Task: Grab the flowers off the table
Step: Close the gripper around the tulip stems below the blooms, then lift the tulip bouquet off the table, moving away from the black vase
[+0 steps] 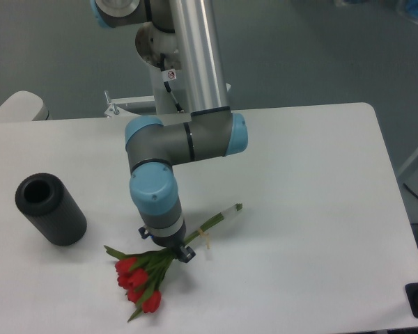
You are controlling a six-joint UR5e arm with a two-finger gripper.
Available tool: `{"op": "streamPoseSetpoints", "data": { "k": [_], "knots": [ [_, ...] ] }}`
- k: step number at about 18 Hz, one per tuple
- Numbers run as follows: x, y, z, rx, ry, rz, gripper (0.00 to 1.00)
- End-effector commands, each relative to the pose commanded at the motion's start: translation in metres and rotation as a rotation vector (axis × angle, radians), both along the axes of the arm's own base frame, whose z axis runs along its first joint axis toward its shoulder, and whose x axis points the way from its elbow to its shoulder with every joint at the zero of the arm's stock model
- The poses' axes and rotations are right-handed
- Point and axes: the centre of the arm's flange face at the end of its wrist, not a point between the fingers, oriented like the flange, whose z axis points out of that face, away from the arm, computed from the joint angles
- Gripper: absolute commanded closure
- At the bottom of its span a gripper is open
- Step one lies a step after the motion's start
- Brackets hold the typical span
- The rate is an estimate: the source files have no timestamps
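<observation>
The flowers, a small bunch of red tulips with green leaves, lie at the front of the white table. Their thin green stems point up and to the right. My gripper points straight down over the bunch, where the stems meet the leaves. The arm's wrist hides most of the gripper. Only a dark finger part shows beside the stems. The jaws are closed on the stems, but I cannot tell whether the bunch is off the table.
A black hollow cylinder stands upright at the left of the table. The arm's base mount stands at the table's back edge. The table's front edge runs just below the flowers.
</observation>
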Motion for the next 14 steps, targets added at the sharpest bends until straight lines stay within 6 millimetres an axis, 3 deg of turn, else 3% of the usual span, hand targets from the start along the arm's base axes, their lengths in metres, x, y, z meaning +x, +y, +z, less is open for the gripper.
{"op": "streamPoseSetpoints", "data": {
  "k": [5,14],
  "knots": [
    [-0.018,0.0,0.016,-0.027,-0.047,-0.01,0.89],
    [-0.072,-0.021,0.036,-0.009,-0.074,-0.056,0.89]
  ]
}}
